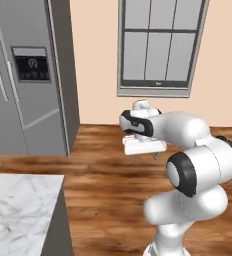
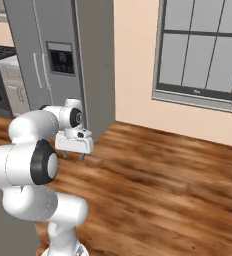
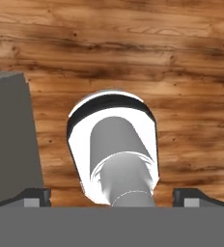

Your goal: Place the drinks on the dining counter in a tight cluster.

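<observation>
The drinks are out of view. A corner of the white, grey-veined marble dining counter (image 1: 18,210) shows at the lower left of the left base view. Its dark grey side (image 3: 7,140) appears at the left of the hand view. My gripper (image 1: 146,158) (image 2: 74,155) hangs off the folded arm, pointing down over bare wooden floor, to the right of and beyond the counter corner. Its fingertips (image 3: 34,198) stand wide apart at the bottom of the hand view, open with nothing between them.
A tall steel fridge (image 1: 28,75) (image 2: 63,60) stands against the far wall on the left. A window (image 1: 160,45) (image 2: 203,50) is set in the peach wall. A stove and short worktop (image 2: 0,75) lie beyond the fridge. Wooden floor (image 2: 163,180) spreads ahead.
</observation>
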You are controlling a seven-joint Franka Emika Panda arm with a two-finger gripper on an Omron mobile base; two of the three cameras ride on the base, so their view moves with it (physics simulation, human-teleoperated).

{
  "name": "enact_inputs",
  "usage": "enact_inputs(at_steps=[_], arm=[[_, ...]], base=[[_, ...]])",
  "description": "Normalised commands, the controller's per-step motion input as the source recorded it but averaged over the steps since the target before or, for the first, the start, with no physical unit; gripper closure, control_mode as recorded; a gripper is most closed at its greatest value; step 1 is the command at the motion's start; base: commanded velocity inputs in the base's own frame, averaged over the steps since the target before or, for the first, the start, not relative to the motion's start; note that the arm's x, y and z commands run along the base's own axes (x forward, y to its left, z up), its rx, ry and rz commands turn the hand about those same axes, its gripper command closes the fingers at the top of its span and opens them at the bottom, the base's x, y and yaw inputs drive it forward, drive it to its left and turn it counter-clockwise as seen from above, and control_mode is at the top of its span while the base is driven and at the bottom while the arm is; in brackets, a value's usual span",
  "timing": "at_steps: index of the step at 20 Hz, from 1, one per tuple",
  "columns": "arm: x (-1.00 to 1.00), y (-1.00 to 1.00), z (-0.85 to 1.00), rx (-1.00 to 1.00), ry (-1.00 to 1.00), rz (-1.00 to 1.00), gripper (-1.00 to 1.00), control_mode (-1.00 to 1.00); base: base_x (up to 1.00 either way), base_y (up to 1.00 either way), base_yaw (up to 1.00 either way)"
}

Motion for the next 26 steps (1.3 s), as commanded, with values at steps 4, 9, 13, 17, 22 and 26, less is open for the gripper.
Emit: enact_inputs(at_steps=[4,9,13,17,22,26], arm=[[0.00,0.00,0.00,0.00,0.00,0.00,-1.00,1.00],[0.00,0.00,0.00,0.00,0.00,0.00,-1.00,1.00],[0.00,0.00,0.00,0.00,0.00,0.00,-1.00,1.00],[0.00,0.00,0.00,0.00,0.00,0.00,-1.00,1.00],[0.00,0.00,0.00,0.00,0.00,0.00,-1.00,1.00],[0.00,0.00,0.00,0.00,0.00,0.00,-1.00,1.00]], base=[[0.77,-0.17,0.32],[0.77,-0.16,0.33],[0.77,-0.15,0.34],[0.76,-0.14,0.36],[0.71,-0.13,0.44],[0.62,-0.11,0.54]])
